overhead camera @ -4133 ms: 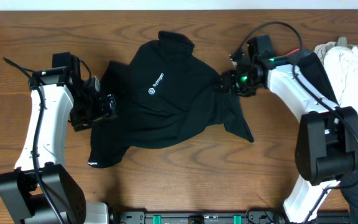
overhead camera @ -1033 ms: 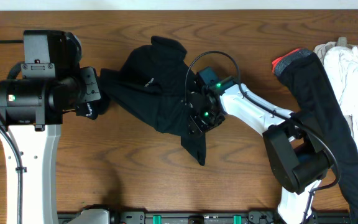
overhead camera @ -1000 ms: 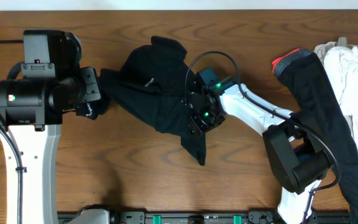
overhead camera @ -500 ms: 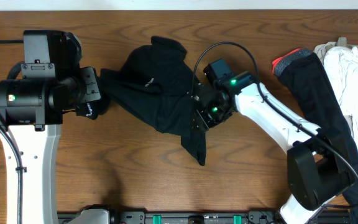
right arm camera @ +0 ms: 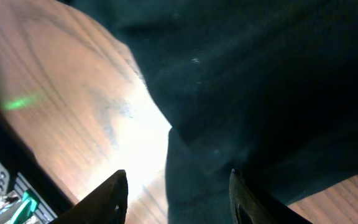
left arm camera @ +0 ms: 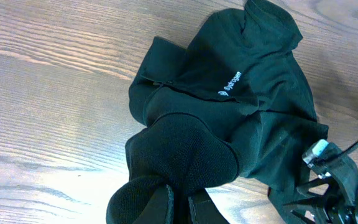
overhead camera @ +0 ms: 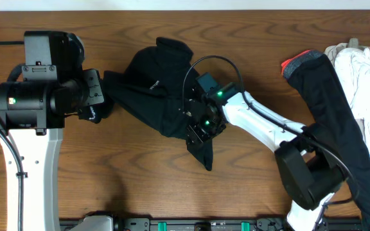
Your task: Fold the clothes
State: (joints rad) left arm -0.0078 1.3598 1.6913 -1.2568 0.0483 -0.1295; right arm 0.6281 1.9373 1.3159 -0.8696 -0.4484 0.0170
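The black T-shirt (overhead camera: pixel 153 96) (left arm camera: pixel 229 124) (right arm camera: pixel 260 74) lies crumpled on the bench (overhead camera: pixel 108 179) (left arm camera: pixel 42 93) (right arm camera: pixel 61 81), in the far half and a little left of the middle. Its small white logo (overhead camera: pixel 153 84) (left arm camera: pixel 230 84) faces up. One tail of cloth trails toward the near edge.

The left jaws are closed tight on a bunched fold at the shirt's left side, where the fabric hangs from them, lifted high off the bench. The right jaws stand partly open, low over the shirt's right-hand lower part. Dark cloth lies under and between them, and I cannot tell whether they touch it.

Along the right edge of the bench lie a red-edged black garment (overhead camera: pixel 320 83) and, just beside it toward the far right corner, a white garment (overhead camera: pixel 365 70).
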